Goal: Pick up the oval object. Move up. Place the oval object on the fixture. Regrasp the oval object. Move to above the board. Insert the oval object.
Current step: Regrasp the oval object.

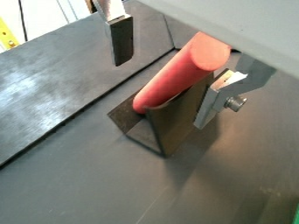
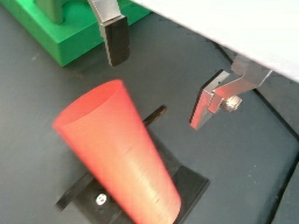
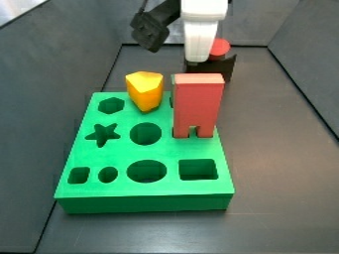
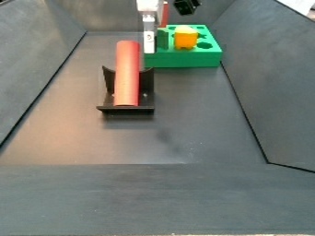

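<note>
1. The oval object (image 4: 127,66) is seen leaning on the fixture (image 4: 124,100), on the table (image 4: 160,138) near the board (image 4: 185,53).
2. The hand (image 2: 163,74) is held released, grasping nothing, above the peg's raised far end.
3. The peg's long axis is tilted up towards the hand, so the regrasp is judged to call for a descent over that end.

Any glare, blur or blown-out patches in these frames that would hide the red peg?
Wrist views: the red peg is sharp in one, soft and oversized in another; a white housing is blown out in only one. Side view: the open end effector is small, the floor evenly lit, without glare.
</note>
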Motion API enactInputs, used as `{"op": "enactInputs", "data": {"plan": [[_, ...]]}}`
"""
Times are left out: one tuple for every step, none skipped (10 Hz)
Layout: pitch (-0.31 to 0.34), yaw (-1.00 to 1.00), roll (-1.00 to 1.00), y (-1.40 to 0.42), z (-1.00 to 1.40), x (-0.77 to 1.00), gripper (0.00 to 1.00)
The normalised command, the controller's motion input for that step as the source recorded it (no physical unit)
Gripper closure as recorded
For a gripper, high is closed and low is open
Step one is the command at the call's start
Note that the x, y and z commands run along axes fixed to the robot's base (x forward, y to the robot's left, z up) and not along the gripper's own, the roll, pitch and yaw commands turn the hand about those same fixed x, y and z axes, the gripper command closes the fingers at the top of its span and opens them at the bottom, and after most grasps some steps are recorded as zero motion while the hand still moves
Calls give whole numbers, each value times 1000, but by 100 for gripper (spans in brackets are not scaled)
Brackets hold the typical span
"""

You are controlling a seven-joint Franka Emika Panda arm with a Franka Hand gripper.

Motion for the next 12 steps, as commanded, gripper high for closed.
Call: {"op": "enactInputs", "data": {"plan": [[214, 61, -27, -22, 5, 965, 0], [217, 58, -40, -16, 5, 833, 0], [220, 59, -42, -15, 5, 782, 0], [221, 60, -41, -15, 5, 689, 0], [217, 62, -40, -15, 2, 620, 0], [218, 63, -33, -12, -2, 530, 0], [219, 65, -31, -11, 4, 487, 0], [226, 61, -36, -14, 1, 405, 0], [224, 60, -41, -15, -3, 354, 0], [225, 58, -46, -12, 3, 277, 0], [229, 58, -48, -12, 5, 239, 0], [237, 58, -48, -11, -1, 162, 0]]}}
